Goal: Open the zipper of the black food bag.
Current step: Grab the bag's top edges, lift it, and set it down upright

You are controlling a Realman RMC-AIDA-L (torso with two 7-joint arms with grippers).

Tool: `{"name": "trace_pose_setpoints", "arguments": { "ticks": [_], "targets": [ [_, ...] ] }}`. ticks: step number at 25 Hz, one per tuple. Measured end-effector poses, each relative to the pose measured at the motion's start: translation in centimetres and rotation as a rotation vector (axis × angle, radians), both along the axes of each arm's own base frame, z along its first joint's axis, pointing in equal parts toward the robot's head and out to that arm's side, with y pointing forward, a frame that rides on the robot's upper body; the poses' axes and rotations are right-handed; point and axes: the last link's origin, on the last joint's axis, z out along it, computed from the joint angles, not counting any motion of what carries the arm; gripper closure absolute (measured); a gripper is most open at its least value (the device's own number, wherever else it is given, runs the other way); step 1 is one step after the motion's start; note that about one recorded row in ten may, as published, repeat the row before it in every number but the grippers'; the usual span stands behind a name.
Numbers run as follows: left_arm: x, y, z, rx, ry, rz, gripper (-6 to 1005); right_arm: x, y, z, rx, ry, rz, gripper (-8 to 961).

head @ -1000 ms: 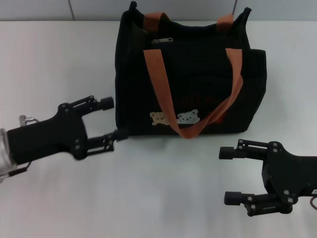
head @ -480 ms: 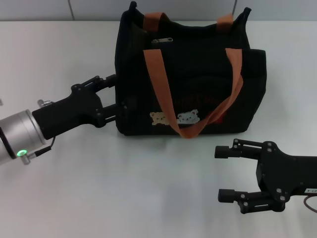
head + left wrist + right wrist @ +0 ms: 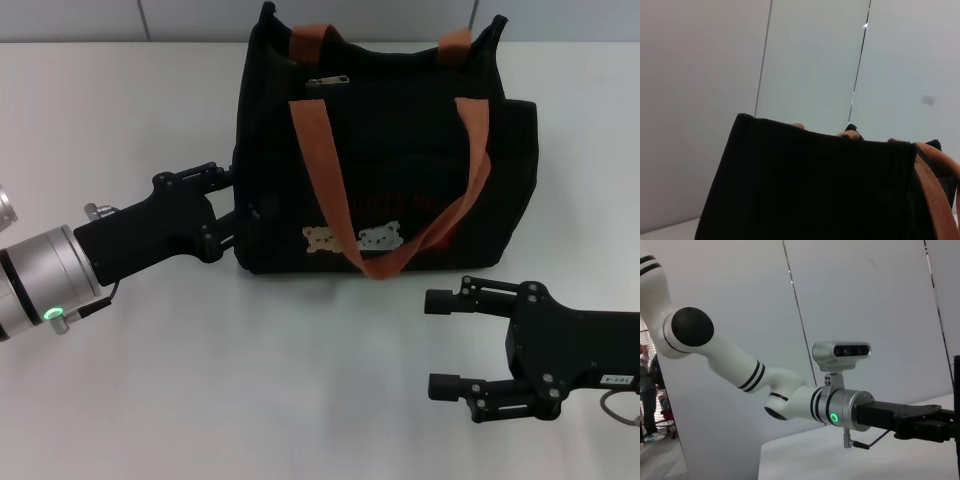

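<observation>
The black food bag (image 3: 400, 150) stands upright at the table's far middle, with orange-brown handles (image 3: 320, 170) and two bear patches (image 3: 352, 238) on its front. The zipper's small metal pull tab (image 3: 327, 82) lies near the top left corner. My left gripper (image 3: 240, 198) is open, its fingertips against the bag's left side wall, low down. The lower part of the left wrist view is filled by that side of the bag (image 3: 815, 190). My right gripper (image 3: 435, 343) hangs open over the table in front of the bag's right corner, apart from it.
White table (image 3: 300, 400) all around the bag, with a grey wall behind. The right wrist view shows my left arm (image 3: 790, 395) and its wrist camera (image 3: 842, 352) stretched across.
My left gripper has moved right and away from me, from free table to the bag's left side. The right gripper has drifted a little left.
</observation>
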Motion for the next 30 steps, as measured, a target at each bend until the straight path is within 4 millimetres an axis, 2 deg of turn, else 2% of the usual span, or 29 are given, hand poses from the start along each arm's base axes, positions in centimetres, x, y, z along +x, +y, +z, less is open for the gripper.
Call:
{"name": "trace_pose_setpoints", "arguments": {
  "ticks": [3,15,16,30],
  "targets": [
    [-0.08,-0.07,-0.08,-0.002,-0.003,0.007,556,-0.01,0.01,-0.04,0.001,0.000,-0.001,133],
    [-0.07,-0.10,-0.01,0.007,-0.007,0.004,764,0.10,0.00,-0.31,0.000,-0.003,-0.016,132],
    [-0.08,-0.13,0.01,0.007,-0.007,0.003,881,0.11,-0.01,-0.35,0.000,-0.002,-0.018,132],
    [-0.15,-0.38,0.02,0.057,0.018,-0.043,897,0.05,0.20,-0.28,0.015,0.004,-0.023,131]
  ]
}}
